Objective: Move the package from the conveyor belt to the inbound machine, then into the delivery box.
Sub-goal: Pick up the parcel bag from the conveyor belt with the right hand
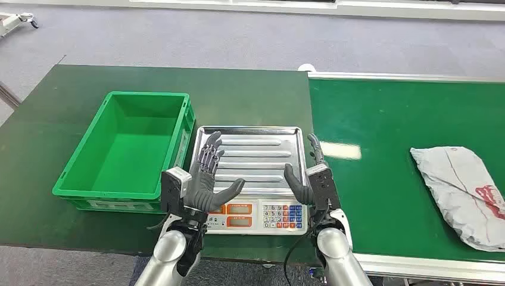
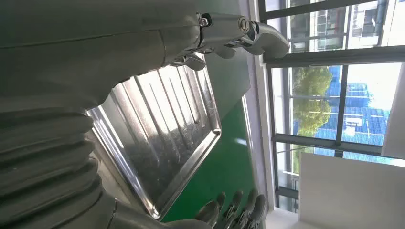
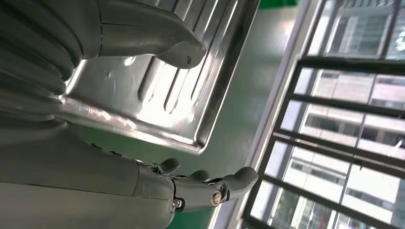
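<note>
A grey plastic package point(image 1: 461, 193) with red print lies on the green conveyor belt point(image 1: 387, 137) at the far right. The inbound machine is a scale with a bare steel tray point(image 1: 253, 152) and a keypad panel point(image 1: 262, 215) at the table's front. My left hand point(image 1: 208, 176) hovers over the tray's left front, fingers spread and holding nothing. Over the tray's right front edge my right hand point(image 1: 309, 176) is likewise open and holds nothing. The tray point(image 2: 162, 143) shows in the middle of the left wrist view, and its edge point(image 3: 157, 109) runs through the right wrist view. The green delivery box point(image 1: 128, 149) stands left of the scale.
The dark green table point(image 1: 47, 125) carries the box and scale. The conveyor's pale frame point(image 1: 405, 76) runs along its far side and its front rail point(image 1: 429, 265) along the near side. Grey floor lies beyond.
</note>
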Robot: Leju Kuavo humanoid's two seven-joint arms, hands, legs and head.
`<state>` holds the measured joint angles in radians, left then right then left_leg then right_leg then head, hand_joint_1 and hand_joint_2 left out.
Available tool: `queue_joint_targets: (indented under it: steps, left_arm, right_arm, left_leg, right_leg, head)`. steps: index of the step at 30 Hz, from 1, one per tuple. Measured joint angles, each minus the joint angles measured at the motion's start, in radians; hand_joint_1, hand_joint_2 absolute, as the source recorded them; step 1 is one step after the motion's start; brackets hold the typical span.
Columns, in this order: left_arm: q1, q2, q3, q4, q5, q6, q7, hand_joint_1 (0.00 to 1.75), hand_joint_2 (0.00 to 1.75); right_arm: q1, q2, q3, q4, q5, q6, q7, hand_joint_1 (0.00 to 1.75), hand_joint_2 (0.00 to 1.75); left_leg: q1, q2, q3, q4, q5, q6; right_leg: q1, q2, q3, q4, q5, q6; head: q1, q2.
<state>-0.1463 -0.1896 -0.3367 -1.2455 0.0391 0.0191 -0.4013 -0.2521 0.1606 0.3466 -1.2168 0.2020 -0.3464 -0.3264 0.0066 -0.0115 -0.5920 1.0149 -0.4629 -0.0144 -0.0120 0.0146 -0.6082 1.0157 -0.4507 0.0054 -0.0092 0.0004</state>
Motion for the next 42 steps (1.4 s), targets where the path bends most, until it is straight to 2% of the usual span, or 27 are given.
queue_joint_targets:
  steps: [7,15,18,25,31,33,38,42]
  left_arm:
    - [0.016,0.005,0.044,-0.001,-0.001,-0.002,0.002,0.00,1.75]
    - [0.068,0.003,0.074,-0.028,-0.004,-0.002,-0.005,0.00,1.75]
    - [0.085,0.002,0.083,-0.038,-0.004,-0.002,-0.009,0.00,1.75]
    - [0.095,-0.001,0.091,-0.048,-0.005,-0.002,-0.012,0.00,1.75]
    - [0.098,-0.002,0.091,-0.053,-0.001,-0.004,-0.027,0.00,1.75]
    - [0.099,-0.002,0.091,-0.057,-0.001,-0.005,-0.028,0.00,1.75]
    - [0.100,-0.002,0.094,-0.070,0.002,-0.006,-0.028,0.00,1.75]
    - [0.103,-0.002,0.100,-0.077,0.002,-0.015,-0.023,0.00,1.75]
  right_arm:
    - [-0.063,-0.045,-0.095,0.096,0.174,-0.130,0.079,0.00,1.75]
    - [-0.130,-0.162,-0.239,0.281,0.407,-0.299,0.153,0.00,1.75]
    - [-0.135,-0.198,-0.286,0.339,0.463,-0.333,0.164,0.00,1.75]
    - [-0.136,-0.227,-0.330,0.400,0.504,-0.345,0.182,0.00,1.75]
    - [-0.136,-0.242,-0.430,0.429,0.808,-0.350,0.304,0.00,1.75]
    - [-0.139,-0.249,-0.472,0.452,0.851,-0.350,0.320,0.00,1.75]
    - [-0.159,-0.263,-0.568,0.579,0.759,-0.276,0.286,0.00,1.75]
    - [-0.166,-0.263,-0.609,0.650,0.703,-0.241,0.268,0.00,1.75]
  left_leg:
    - [0.000,-0.001,0.000,0.000,0.000,0.001]
    - [-0.001,-0.001,0.000,0.001,-0.001,0.003]
    - [-0.002,-0.002,0.000,0.001,-0.001,0.003]
    - [-0.002,-0.002,0.000,0.000,-0.001,0.003]
    - [-0.002,-0.002,0.000,0.001,-0.001,0.003]
    - [-0.002,-0.002,0.000,0.001,-0.001,0.004]
    - [-0.003,-0.002,0.000,0.001,-0.001,0.004]
    - [-0.003,-0.003,0.000,0.001,-0.001,0.004]
  right_leg:
    - [-0.001,0.000,0.001,0.000,0.001,0.001]
    - [-0.003,-0.001,0.001,0.000,0.000,0.002]
    - [-0.003,-0.001,0.001,0.000,0.000,0.002]
    - [-0.003,-0.002,0.001,0.000,0.000,0.002]
    - [-0.003,-0.002,0.001,0.000,0.000,0.002]
    - [-0.003,-0.002,0.001,0.000,0.000,0.002]
    - [-0.004,-0.003,0.001,0.000,0.000,0.002]
    - [-0.004,-0.003,0.001,0.000,0.000,0.002]
  head:
    - [0.000,0.000]
    - [0.000,0.000]
    - [0.000,0.000]
    - [0.000,0.000]
    - [0.000,0.000]
    - [0.000,0.000]
    - [0.000,0.000]
    - [0.000,0.000]
